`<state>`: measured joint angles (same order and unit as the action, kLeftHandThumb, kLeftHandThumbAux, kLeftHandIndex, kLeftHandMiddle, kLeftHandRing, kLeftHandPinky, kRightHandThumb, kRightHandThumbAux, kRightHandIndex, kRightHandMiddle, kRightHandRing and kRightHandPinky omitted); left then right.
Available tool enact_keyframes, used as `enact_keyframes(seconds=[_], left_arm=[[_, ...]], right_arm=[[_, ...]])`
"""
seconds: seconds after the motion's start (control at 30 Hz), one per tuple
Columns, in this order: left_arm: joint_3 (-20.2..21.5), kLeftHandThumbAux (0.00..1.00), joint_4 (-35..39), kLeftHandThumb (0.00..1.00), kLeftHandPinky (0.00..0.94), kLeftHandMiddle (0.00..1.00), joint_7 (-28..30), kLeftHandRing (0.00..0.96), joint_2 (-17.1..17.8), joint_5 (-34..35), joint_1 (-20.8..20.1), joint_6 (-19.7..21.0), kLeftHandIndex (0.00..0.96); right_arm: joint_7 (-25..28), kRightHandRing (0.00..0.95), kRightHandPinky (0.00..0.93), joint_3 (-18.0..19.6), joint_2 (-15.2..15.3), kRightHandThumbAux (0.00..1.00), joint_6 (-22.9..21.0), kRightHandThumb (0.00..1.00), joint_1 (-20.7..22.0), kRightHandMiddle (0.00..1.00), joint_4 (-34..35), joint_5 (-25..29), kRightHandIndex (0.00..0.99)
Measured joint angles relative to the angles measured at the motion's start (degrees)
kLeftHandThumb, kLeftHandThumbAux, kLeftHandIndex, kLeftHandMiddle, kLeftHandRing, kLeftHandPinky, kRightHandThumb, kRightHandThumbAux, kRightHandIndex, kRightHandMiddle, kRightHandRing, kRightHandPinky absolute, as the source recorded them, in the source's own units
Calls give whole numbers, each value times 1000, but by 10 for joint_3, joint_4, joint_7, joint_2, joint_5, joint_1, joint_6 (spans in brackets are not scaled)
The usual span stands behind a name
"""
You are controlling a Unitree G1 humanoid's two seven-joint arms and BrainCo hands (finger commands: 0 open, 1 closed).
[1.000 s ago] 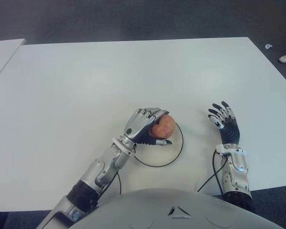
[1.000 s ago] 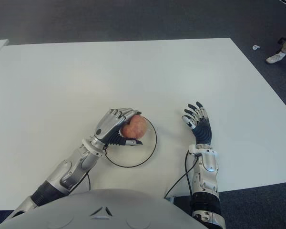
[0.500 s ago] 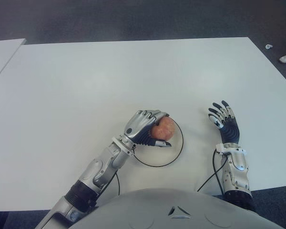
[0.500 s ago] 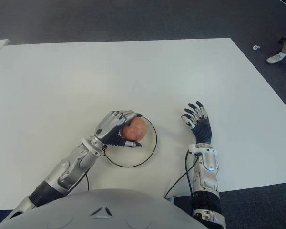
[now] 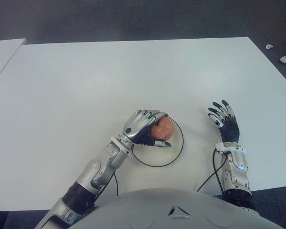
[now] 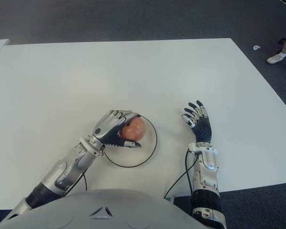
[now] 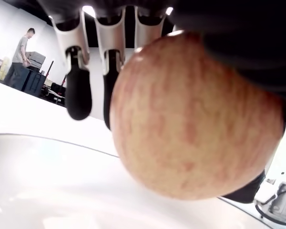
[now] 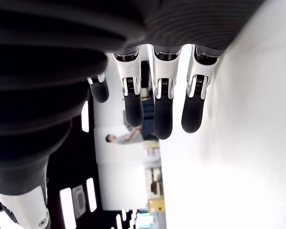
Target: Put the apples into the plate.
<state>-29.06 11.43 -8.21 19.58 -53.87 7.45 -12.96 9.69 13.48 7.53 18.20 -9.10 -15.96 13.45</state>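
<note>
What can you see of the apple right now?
One apple, round, pale red-orange with faint red streaks, skin smooth and intact. The left hand grips it, fingers curled over the top. It sits over the upper middle part of the white plate with the thin dark rim. Whether it touches the plate can't be told.
</note>
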Motion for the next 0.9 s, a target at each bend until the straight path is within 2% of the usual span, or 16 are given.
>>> enact_keyframes(seconds=[0.23, 0.33, 0.9], left_arm=[[0, 208, 25, 156, 8, 40, 13, 19, -1, -23, 4, 22, 56], [0, 195, 33, 169, 2, 13, 20, 6, -3, -27, 5, 33, 18], [1, 145, 52, 221, 0, 0, 55, 0, -5, -31, 8, 61, 0]], right_arm=[[0, 271, 289, 0, 3, 728, 0, 343, 1, 230, -3, -1, 81], [0, 272, 291, 0, 3, 726, 0, 344, 2, 234, -4, -1, 84], [0, 273, 295, -1, 6, 715, 0, 341, 3, 236, -4, -2, 89]])
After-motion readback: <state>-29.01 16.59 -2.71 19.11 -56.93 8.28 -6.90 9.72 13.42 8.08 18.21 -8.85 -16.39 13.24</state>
